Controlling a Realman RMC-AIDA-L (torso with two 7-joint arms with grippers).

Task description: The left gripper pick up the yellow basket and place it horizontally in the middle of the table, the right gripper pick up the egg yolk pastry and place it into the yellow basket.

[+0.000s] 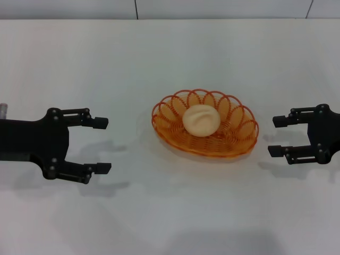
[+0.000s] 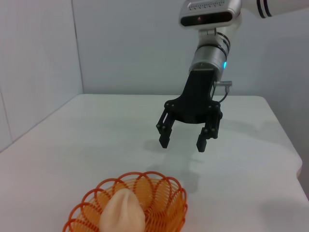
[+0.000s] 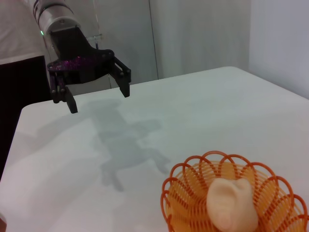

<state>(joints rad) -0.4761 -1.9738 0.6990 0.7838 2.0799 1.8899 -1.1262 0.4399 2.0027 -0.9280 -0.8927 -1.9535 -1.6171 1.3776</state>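
Note:
The yellow basket lies flat in the middle of the white table. The egg yolk pastry rests inside it. Basket and pastry show in the left wrist view, and basket and pastry in the right wrist view. My left gripper is open and empty, to the left of the basket and apart from it; it also shows in the right wrist view. My right gripper is open and empty, just right of the basket; it also shows in the left wrist view.
A pale wall with panel seams runs behind the table's far edge. The table's edges show in the wrist views, with a dark panel beyond the left arm's side.

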